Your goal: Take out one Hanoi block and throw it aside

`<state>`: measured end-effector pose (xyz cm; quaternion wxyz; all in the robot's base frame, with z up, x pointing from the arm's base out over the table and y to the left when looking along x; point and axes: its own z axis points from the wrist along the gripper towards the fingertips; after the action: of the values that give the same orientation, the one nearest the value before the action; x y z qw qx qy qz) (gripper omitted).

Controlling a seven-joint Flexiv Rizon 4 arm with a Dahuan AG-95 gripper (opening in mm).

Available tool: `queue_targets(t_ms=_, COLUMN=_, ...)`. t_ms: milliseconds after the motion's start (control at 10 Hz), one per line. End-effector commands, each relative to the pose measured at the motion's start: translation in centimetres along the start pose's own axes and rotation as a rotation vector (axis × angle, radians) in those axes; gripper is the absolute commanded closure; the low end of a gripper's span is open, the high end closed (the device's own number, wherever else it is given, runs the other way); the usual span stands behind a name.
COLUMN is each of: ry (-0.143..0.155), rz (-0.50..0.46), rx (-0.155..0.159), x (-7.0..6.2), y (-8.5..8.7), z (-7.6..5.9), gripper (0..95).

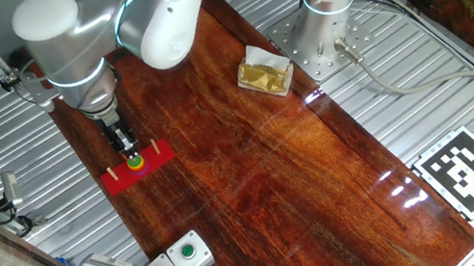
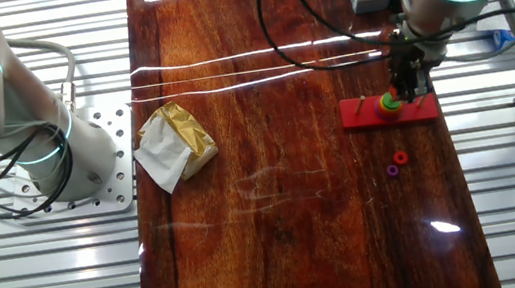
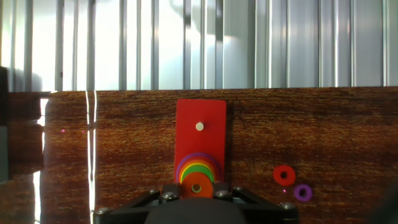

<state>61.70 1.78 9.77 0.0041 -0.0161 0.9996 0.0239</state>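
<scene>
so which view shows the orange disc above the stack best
The hand view: the orange disc is close and face-on above the stack, its hole visible. In both fixed views the pincer hides it; only the discs below it show.
</scene>
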Motion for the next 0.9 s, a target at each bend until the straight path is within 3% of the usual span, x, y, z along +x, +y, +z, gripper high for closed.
queue_targets(t_ms=100, ry=0.005, rz=-0.001, rx=0.003, x=0.0, y=0.0, z=-0.2, gripper=76.0)
queue_targets(t_ms=400, ry=0.007, rz=-0.015, rx=0.005, x=0.2, y=-0.5, z=-0.2, gripper=76.0)
queue_targets(t_ms=900, ry=0.013, rz=-0.088, rx=0.004, x=1.2, y=-4.7, z=-0.8, gripper=76.0)
